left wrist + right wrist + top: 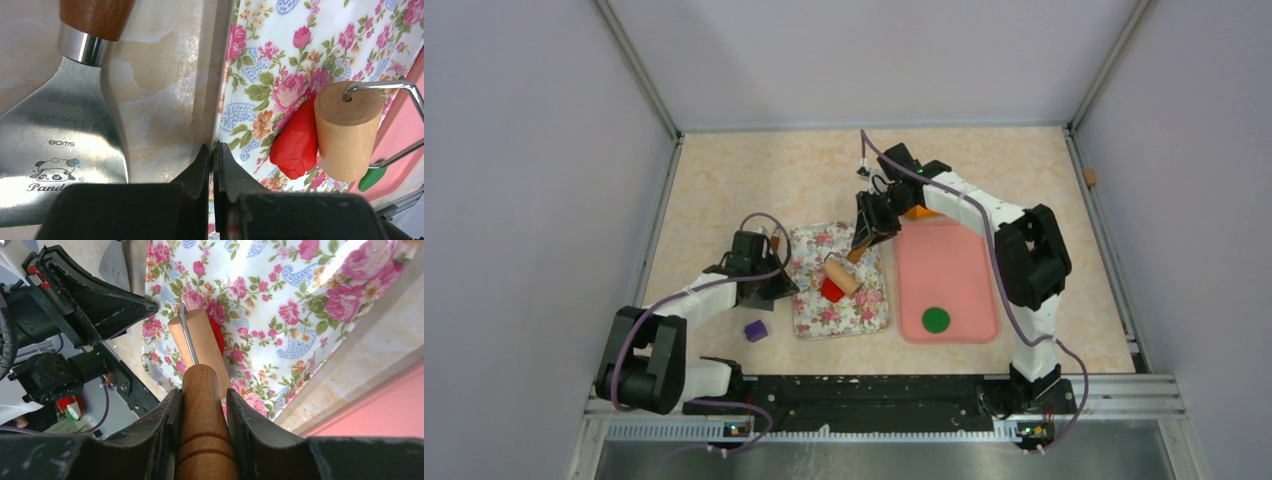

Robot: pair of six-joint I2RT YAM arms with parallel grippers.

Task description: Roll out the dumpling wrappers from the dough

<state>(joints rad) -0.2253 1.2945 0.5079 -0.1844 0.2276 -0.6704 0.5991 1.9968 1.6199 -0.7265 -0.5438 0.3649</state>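
A red lump of dough lies on the floral mat. The wooden roller rests against the dough's side. My right gripper is shut on the roller's wooden handle. My left gripper is shut at the mat's left edge, with the mat's rim pinched between its fingers. One green dumpling wrapper, a flat round disc, lies in the pink tray.
A steel scraper with a wooden handle lies on the table left of the mat, beside my left gripper. A small purple piece sits near the mat's front left corner. An orange object shows behind the right arm.
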